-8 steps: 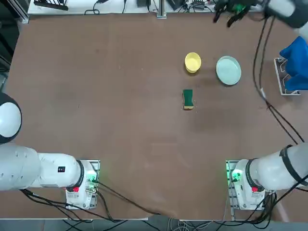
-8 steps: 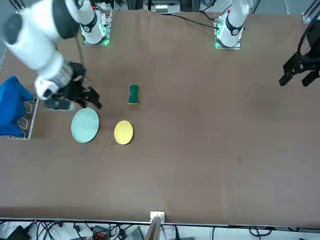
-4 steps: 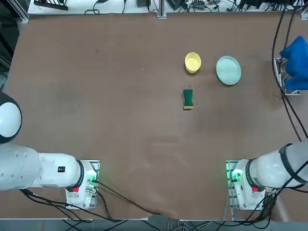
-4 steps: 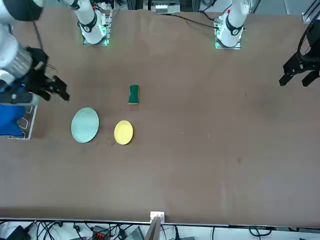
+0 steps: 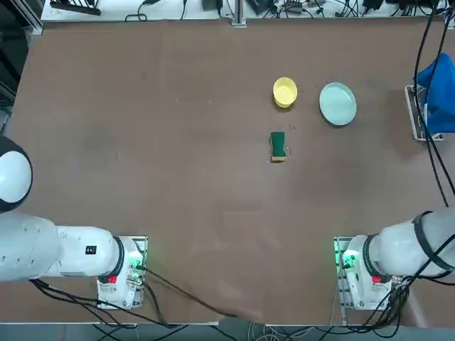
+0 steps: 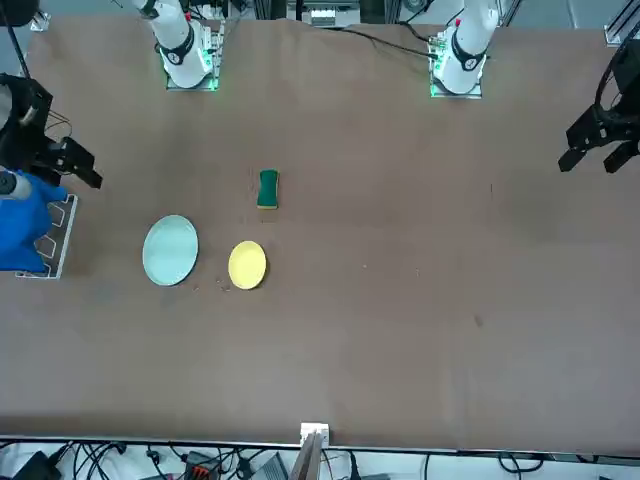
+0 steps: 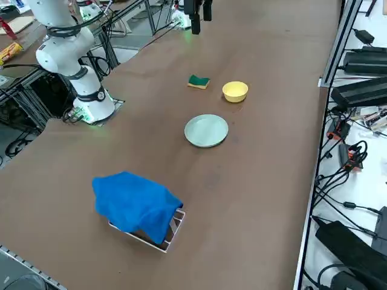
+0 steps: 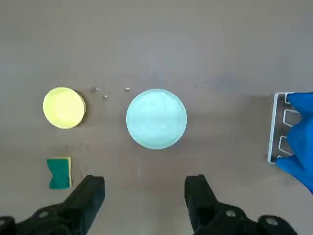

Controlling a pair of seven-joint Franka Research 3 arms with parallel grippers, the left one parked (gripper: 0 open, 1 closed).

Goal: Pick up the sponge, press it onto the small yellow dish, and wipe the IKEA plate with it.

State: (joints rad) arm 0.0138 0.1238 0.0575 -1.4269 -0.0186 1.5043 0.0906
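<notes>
The sponge [image 5: 278, 145], dark green over yellow foam, lies on the brown table nearer the robot than the two dishes. The small yellow dish [image 5: 284, 91] sits just beyond it, and the pale mint IKEA plate [image 5: 337, 104] stands to that dish's right. My right gripper [image 6: 70, 165] hangs high above the table, close by the plate. In the wrist view the right gripper [image 8: 144, 188] is open and empty, looking down on the sponge [image 8: 59, 173], the yellow dish [image 8: 64, 107] and the plate [image 8: 156, 118].
A blue cloth [image 7: 136, 205] is draped over a small white rack [image 5: 416, 114] at the table's right edge. A few crumbs [image 8: 105, 91] lie between dish and plate. Black cables [image 5: 426, 85] hang from the right arm over that side.
The right gripper has swung from above the plate out toward the table's right edge and has left the top view. Sponge, dish and plate have not moved.
</notes>
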